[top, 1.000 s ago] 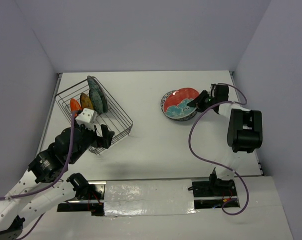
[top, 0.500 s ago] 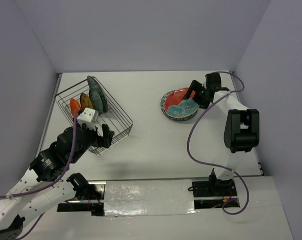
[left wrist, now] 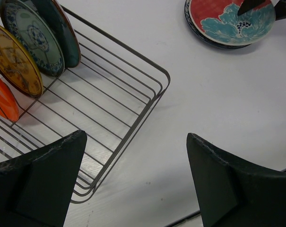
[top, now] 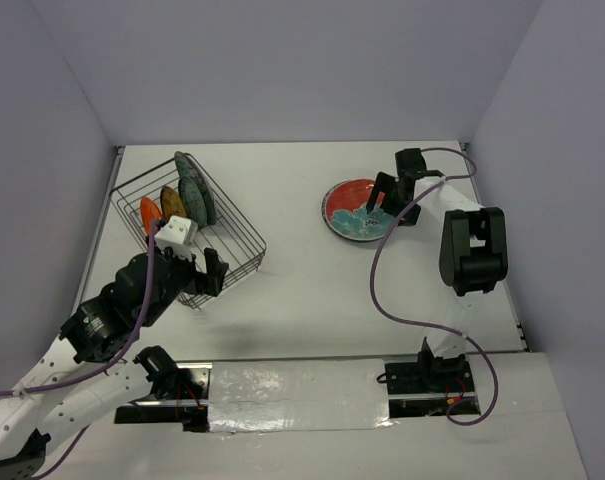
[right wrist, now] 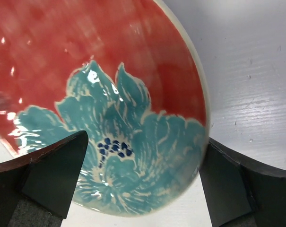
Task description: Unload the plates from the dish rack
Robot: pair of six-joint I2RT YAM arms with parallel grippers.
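Note:
The dark wire dish rack point(top: 235, 235) point(left wrist: 133, 90) stands at the left. Upright in it are an orange plate point(top: 149, 212) point(left wrist: 3, 97), a yellowish one point(top: 172, 203) point(left wrist: 15, 59), a teal-patterned one point(top: 189, 196) point(left wrist: 34, 38) and a dark teal one point(top: 204, 192) point(left wrist: 65, 30). The red plate with a teal flower point(top: 354, 205) point(right wrist: 100, 94) point(left wrist: 223, 19) lies on a blue-rimmed plate point(left wrist: 199, 35) on the table. My right gripper point(top: 394, 200) point(right wrist: 143, 179) is open, its jaws straddling the red plate's rim. My left gripper point(top: 195, 280) point(left wrist: 135, 179) hangs open and holds nothing over the rack's near right corner.
Grey walls close the table point(top: 302, 280) on the left, back and right. A purple cable point(top: 377, 290) loops over the table from the right arm. A taped strip point(top: 292, 395) runs along the near edge.
My right gripper has opened and let go of the red plate, which now lies flat on the plate below. The right wrist has shifted only slightly. The left arm barely moved.

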